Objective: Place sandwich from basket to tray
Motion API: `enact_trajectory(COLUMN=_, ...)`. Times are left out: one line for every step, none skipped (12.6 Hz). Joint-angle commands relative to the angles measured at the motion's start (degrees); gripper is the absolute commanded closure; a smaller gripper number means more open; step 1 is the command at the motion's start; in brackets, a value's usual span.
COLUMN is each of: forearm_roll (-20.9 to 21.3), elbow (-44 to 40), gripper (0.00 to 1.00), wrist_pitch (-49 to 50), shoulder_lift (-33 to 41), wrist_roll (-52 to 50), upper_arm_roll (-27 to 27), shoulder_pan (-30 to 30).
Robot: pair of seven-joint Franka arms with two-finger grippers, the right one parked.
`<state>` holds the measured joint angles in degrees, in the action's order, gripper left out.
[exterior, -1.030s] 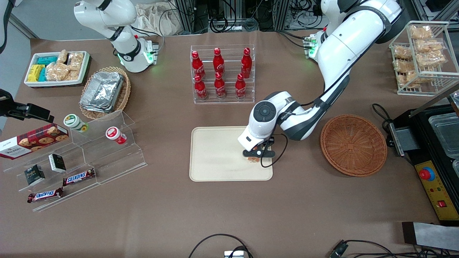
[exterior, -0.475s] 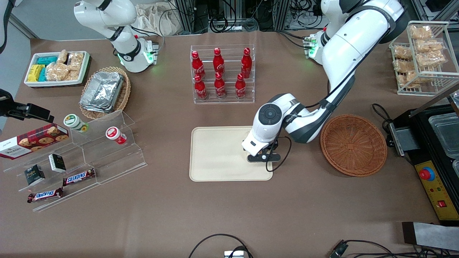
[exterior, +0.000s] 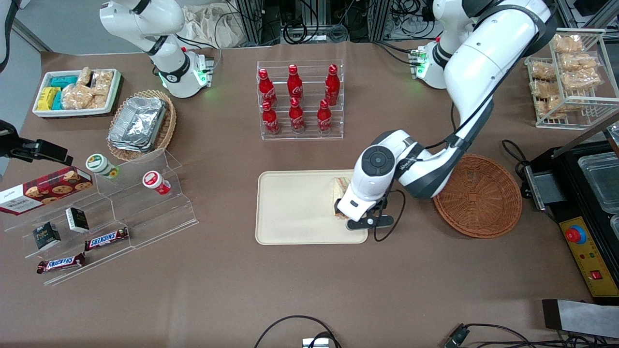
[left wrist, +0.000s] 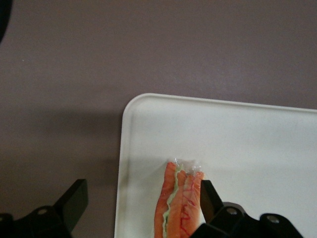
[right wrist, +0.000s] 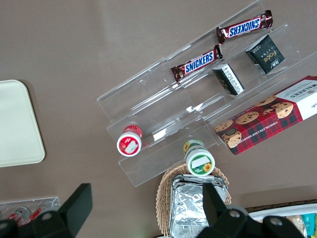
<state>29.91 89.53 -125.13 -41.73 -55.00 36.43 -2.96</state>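
Note:
The sandwich (exterior: 339, 191) lies on the cream tray (exterior: 290, 212), at the tray's end nearest the basket, partly covered by my wrist. In the left wrist view the sandwich (left wrist: 179, 203) shows its orange-red and green edge, resting on the tray (left wrist: 237, 144) near a rounded corner. My gripper (exterior: 356, 210) hangs just above it and is open. The wrapped wedge sits between the wide-spread fingers of the gripper (left wrist: 142, 204), close against one finger (left wrist: 210, 199) and well apart from the other. The round brown wicker basket (exterior: 476, 195) stands beside the tray with nothing in it.
A clear rack of red bottles (exterior: 299, 101) stands farther from the camera than the tray. An acrylic step stand (exterior: 121, 212) with snacks lies toward the parked arm's end. A wire rack of bagged snacks (exterior: 570, 72) and a black machine (exterior: 585, 208) stand toward the working arm's end.
My wrist has shifted sideways toward the basket. The sandwich, which was hidden under it, now shows lying on the tray.

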Motion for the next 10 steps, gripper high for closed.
enact_trajectory(forearm_roll=0.6, elbow=-1.5, gripper=0.00, wrist_pitch=2.5, shoulder_lift=2.0, wrist_roll=-0.8, upper_arm_roll=0.3, shoulder_pan=1.9)
enact_trajectory(forearm_roll=0.6, elbow=-2.2, gripper=0.00, wrist_pitch=3.6, shoulder_lift=2.4, wrist_roll=-1.2, upper_arm_roll=0.4, shoulder_pan=2.9)
enact_trajectory(forearm_roll=0.6, elbow=-3.1, gripper=0.00, wrist_pitch=5.6, shoulder_lift=3.5, wrist_roll=-1.1, upper_arm_roll=0.3, shoulder_pan=3.1)
enact_trajectory(forearm_roll=0.6, elbow=-3.8, gripper=0.00, wrist_pitch=7.2, shoulder_lift=3.9, wrist_roll=-1.2, upper_arm_roll=0.3, shoulder_pan=4.4)
enact_trajectory(forearm_roll=0.6, elbow=-4.3, gripper=0.00, wrist_pitch=8.2, shoulder_lift=5.0, wrist_roll=-1.2, upper_arm_roll=0.3, shoulder_pan=5.5)
enact_trajectory(forearm_roll=0.6, elbow=-4.3, gripper=0.00, wrist_pitch=8.5, shoulder_lift=5.7, wrist_roll=-1.1, upper_arm_roll=0.3, shoulder_pan=6.2)
enact_trajectory(forearm_roll=0.5, elbow=-4.3, gripper=0.00, wrist_pitch=8.7, shoulder_lift=6.7, wrist_roll=-1.0, upper_arm_roll=0.3, shoulder_pan=7.3)
enact_trajectory(forearm_roll=0.6, elbow=-4.4, gripper=0.00, wrist_pitch=9.5, shoulder_lift=6.8, wrist_roll=-1.0, upper_arm_roll=0.4, shoulder_pan=9.0)
enact_trajectory(forearm_roll=0.6, elbow=-4.8, gripper=0.00, wrist_pitch=10.5, shoulder_lift=7.4, wrist_roll=-0.8, upper_arm_roll=0.3, shoulder_pan=9.5)
enact_trajectory(forearm_roll=0.5, elbow=-5.9, gripper=0.00, wrist_pitch=11.6, shoulder_lift=7.5, wrist_roll=-0.7, upper_arm_roll=0.3, shoulder_pan=9.6)
